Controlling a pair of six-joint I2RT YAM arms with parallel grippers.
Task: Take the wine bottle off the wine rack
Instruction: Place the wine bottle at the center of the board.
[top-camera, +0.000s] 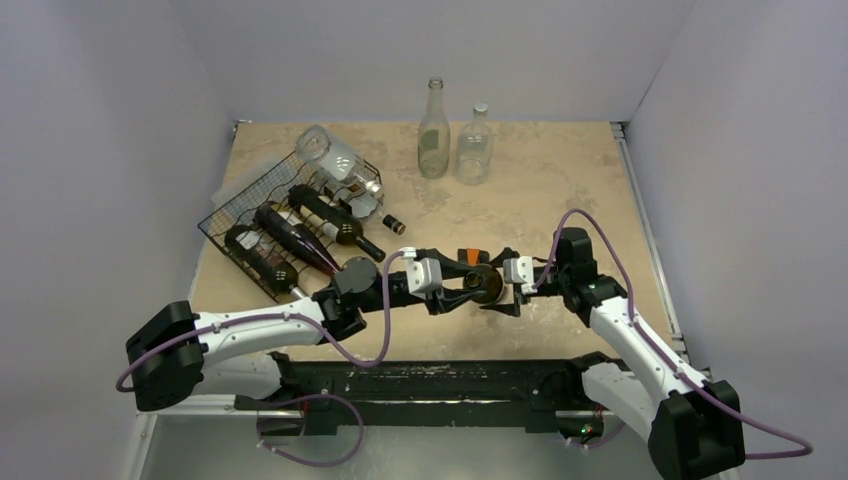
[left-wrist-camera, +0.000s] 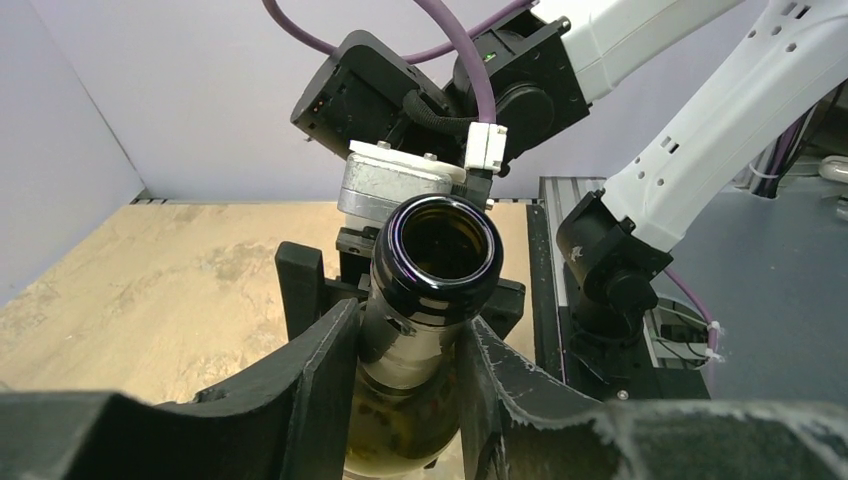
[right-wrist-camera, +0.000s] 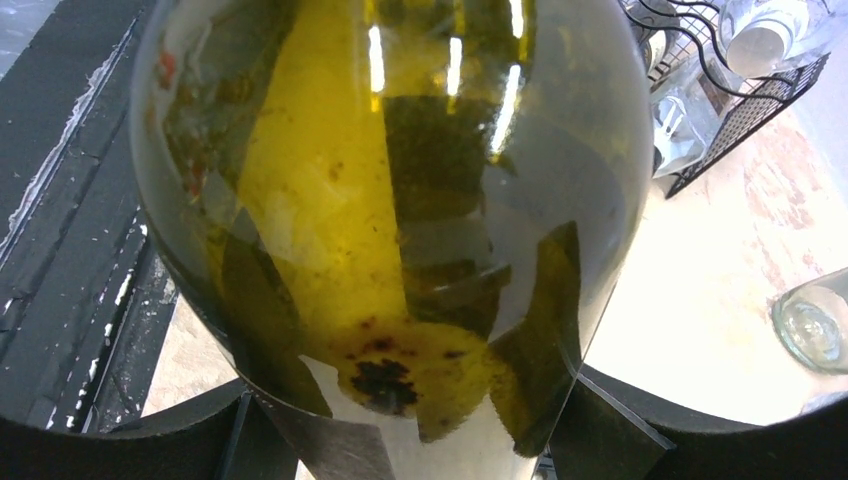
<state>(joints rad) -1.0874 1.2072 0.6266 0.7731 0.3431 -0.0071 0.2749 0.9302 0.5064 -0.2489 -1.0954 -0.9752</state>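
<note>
Well away from the rack (top-camera: 262, 205), to its right and nearer the arm bases, the bottle (top-camera: 487, 284) sits between both grippers, no part of it touching the rack. The left gripper (left-wrist-camera: 410, 320) is closed on the bottle's dark neck: its black fingers (left-wrist-camera: 310, 380) press in from either side just below the open mouth. The right gripper (right-wrist-camera: 410, 400) is clamped wide around the olive-green body, which fills its wrist view, with a finger against the glass on each side.

The rack is black wire mesh and stands on a tan table (top-camera: 560, 190). Three dark bottles (top-camera: 300, 238) lie side by side in the rack, necks pointing out to its right. A clear bottle (top-camera: 335, 160) lies across the rack's far end. The dark-capped neck of another clear bottle sticks out to the right of the rack. Two clear glass bottles (top-camera: 433, 130) stand upright, side by side, further right of the rack and close to the back wall.
</note>
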